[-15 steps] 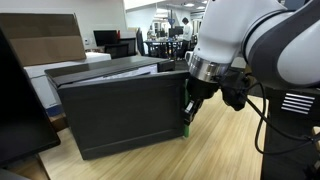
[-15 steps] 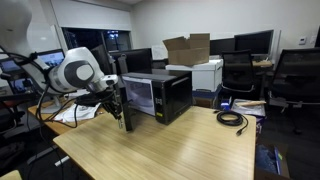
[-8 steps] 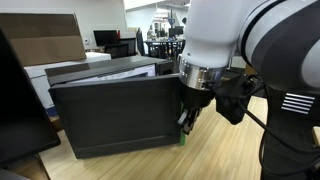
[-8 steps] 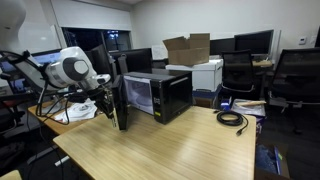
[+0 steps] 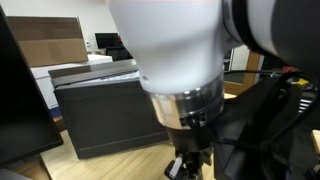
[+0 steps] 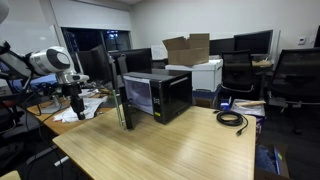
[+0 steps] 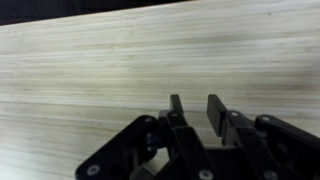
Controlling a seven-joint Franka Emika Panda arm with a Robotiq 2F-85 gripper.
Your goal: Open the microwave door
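Note:
The black microwave (image 6: 168, 93) stands on the wooden table (image 6: 170, 148). Its door (image 6: 122, 92) stands swung out and shows edge-on in an exterior view. In an exterior view it shows as a wide dark panel (image 5: 100, 118), and the arm covers its right edge. My gripper (image 6: 77, 104) hangs well clear of the door, out beside the table's edge. In the wrist view my gripper (image 7: 196, 108) is open and empty, with only the bare wood below it. The arm's wrist (image 5: 185, 95) fills much of an exterior view.
A brown cardboard box (image 6: 187, 48) sits on a white box (image 6: 208, 72) behind the microwave. A black cable (image 6: 231, 118) lies on the table. Office chairs (image 6: 295, 75) stand beyond. Papers (image 6: 78, 113) lie beyond the gripper. A dark monitor (image 5: 20, 100) stands close to the camera.
My gripper has come off the door's free edge and moved away from the microwave, towards the camera in one exterior view. The door now stands open on its own.

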